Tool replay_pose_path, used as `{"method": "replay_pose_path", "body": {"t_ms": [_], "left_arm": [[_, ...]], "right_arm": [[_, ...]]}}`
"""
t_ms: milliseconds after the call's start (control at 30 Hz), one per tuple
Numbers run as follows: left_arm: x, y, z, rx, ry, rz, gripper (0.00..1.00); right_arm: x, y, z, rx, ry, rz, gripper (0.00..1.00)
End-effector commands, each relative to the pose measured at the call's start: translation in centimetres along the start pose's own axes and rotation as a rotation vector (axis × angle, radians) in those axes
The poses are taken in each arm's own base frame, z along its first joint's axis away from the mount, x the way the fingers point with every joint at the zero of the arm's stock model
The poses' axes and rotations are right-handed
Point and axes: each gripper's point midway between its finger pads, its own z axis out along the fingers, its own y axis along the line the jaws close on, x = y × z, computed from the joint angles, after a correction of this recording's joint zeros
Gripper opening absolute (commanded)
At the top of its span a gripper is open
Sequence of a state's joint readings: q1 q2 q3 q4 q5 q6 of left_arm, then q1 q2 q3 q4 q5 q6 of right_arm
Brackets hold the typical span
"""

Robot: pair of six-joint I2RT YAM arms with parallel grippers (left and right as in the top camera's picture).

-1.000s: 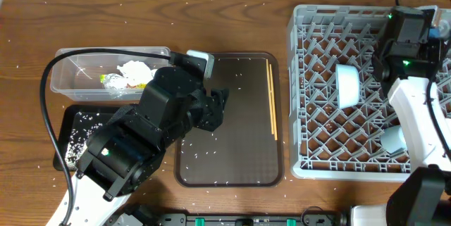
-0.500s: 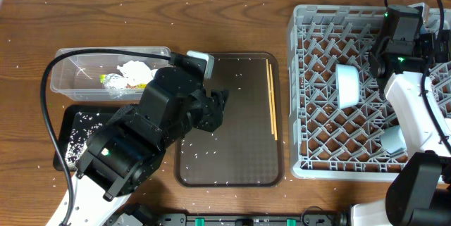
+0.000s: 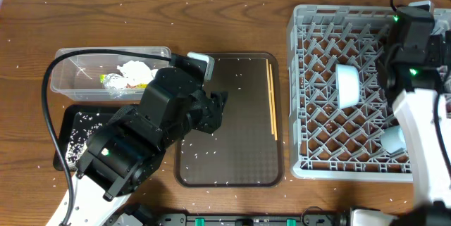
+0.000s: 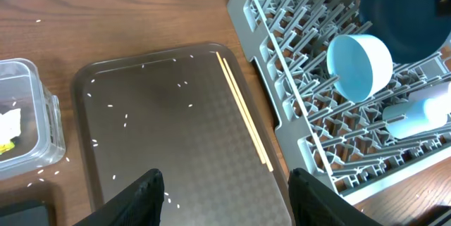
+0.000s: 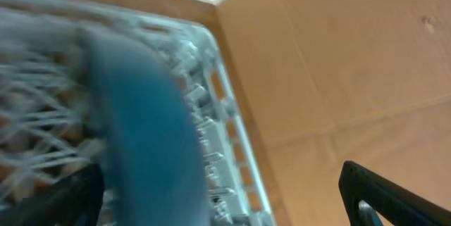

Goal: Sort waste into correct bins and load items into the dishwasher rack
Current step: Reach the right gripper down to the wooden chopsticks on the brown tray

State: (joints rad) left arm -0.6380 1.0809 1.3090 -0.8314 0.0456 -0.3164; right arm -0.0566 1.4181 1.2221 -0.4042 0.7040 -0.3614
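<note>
The grey dishwasher rack [image 3: 310, 78] fills the right of the table. A large blue plate [image 4: 405, 15] stands on edge in its far corner. My right gripper [image 5: 218, 198] is open, its fingers wide apart on either side of the blurred plate [image 5: 141, 127]. A light-blue cup [image 3: 347, 85] and a pale white cup [image 3: 393, 139] lie in the rack. The wooden chopsticks [image 3: 271, 99] rest along the right side of the brown serving tray [image 3: 239, 148]. My left gripper [image 4: 225, 184] hangs open over that tray, holding nothing.
A clear tub [image 3: 77, 60] at the left holds a crumpled white tissue [image 3: 134, 71] and a green-and-yellow wrapper [image 3: 113, 79]. Below it a black tray [image 3: 70, 124] carries rice grains. More white grains speckle the wooden table and the serving tray.
The right arm has shifted a little toward the rack's right wall. The left arm has not moved.
</note>
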Motion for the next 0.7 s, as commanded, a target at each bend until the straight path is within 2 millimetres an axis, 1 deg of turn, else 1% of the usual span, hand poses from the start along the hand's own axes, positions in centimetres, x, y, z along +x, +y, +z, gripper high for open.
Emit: {"method": "replay_pose_path", "body": {"t_ms": [0,67,133,267,333,400,467,500,533,633,667], "left_arm": [[-0.6,-0.2,-0.7,0.004,-0.026,0.011,0.58],[-0.7,-0.1,-0.7,-0.001,-0.028,0.011,0.58],[-0.8,0.3,-0.8,-0.026,-0.038,0.015,0.58],[-0.9,0.8,-0.5,-0.054,-0.039,0.076,0.58],[-0.6,0.9,0.2,-0.064,-0.011,0.132,0.58],[0.2,1.2,1.4,-0.080,0.041,0.178,0.58],[1.0,1.5,2.9,-0.095,0.096,0.188,0.58],[1.4,1.7,3.9,-0.105,0.129,0.189,0.58],[1.9,1.8,4.8,-0.114,0.160,0.190,0.58],[3.3,2.0,7.5,-0.123,0.244,0.191,0.58],[3.7,2.2,8.3,-0.131,0.269,0.192,0.58]], "right_arm": [[-2.3,1.9,-3.4,-0.184,-0.124,0.045,0.99],[-2.7,2.2,-5.1,-0.233,-0.147,0.107,0.99],[-2.8,3.0,-7.2,-0.316,-0.161,0.186,0.99],[-2.1,5.0,-12.6,-0.570,-0.147,0.364,0.99],[-1.4,5.4,-14.9,-0.682,-0.122,0.445,0.99],[-1.0,5.8,-16.9,-0.789,-0.084,0.543,0.96],[-0.4,6.2,-18.3,-0.860,-0.059,0.556,0.94],[0.0,6.4,-18.7,-0.883,-0.047,0.549,0.90],[0.5,6.6,-19.0,-0.901,-0.029,0.539,0.88],[2.3,7.2,-19.1,-0.905,0.047,0.507,0.88],[2.9,7.4,-19.1,-0.902,0.072,0.498,0.85]]}}
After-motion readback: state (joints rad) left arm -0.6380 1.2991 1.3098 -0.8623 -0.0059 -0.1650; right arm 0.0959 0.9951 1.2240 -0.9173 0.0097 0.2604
